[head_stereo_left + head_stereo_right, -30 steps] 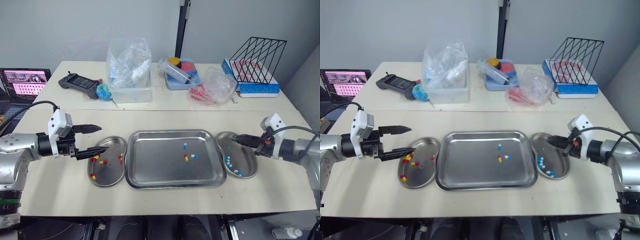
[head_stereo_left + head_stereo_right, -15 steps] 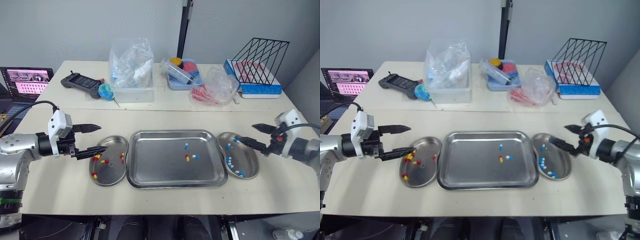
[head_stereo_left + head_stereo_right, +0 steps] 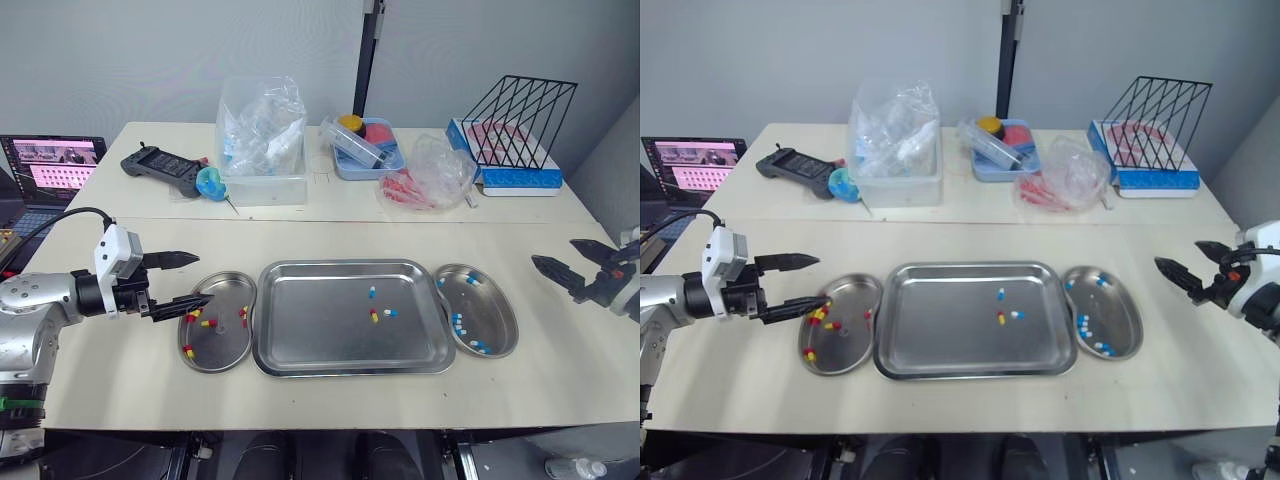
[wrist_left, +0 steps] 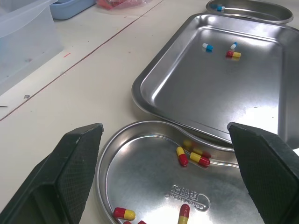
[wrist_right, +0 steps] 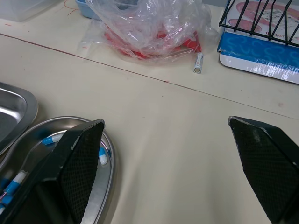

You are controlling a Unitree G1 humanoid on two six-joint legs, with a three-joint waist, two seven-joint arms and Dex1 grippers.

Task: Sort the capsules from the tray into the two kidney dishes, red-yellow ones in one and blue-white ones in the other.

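- Left eye view: the tray [image 3: 350, 266] is sitting mid-table between two dishes. It is holding three loose capsules near its middle: a red-yellow capsule [image 3: 373, 316], with two blue-white capsules [image 3: 371, 292] close by, one just beyond it and one just to its right.
- The left dish [image 3: 222, 348] is lying just beside the tray's left rim and carrying the red-yellow batch [image 3: 208, 322]. The right dish [image 3: 492, 305] is lying just beside the tray's right rim and carrying the blue-white batch [image 3: 457, 322]. This layout seems to be giving each arm its own colour and a short carry.
- The left gripper [image 3: 203, 278] is hovering over the left dish's left rim with its fingers spread wide and nothing between them. The left wrist view is looking across that dish toward the tray, so the gripper appears to be lined up for a reach rightward.
- The right gripper [image 3: 554, 252] is hanging well right of the right dish, above bare table. Its fingers are parted and empty, and it is probably holding off there to leave the dish and tray unobstructed.
- Judging by the count, the sorting is nearing its end, with three picks left to make.
- The red-yellow capsule and the blue-white one on its right are lying very close together, so a pinch on either is risking a nudge to its neighbour. Smooth capsules on polished steel are likely to be sliding easily.
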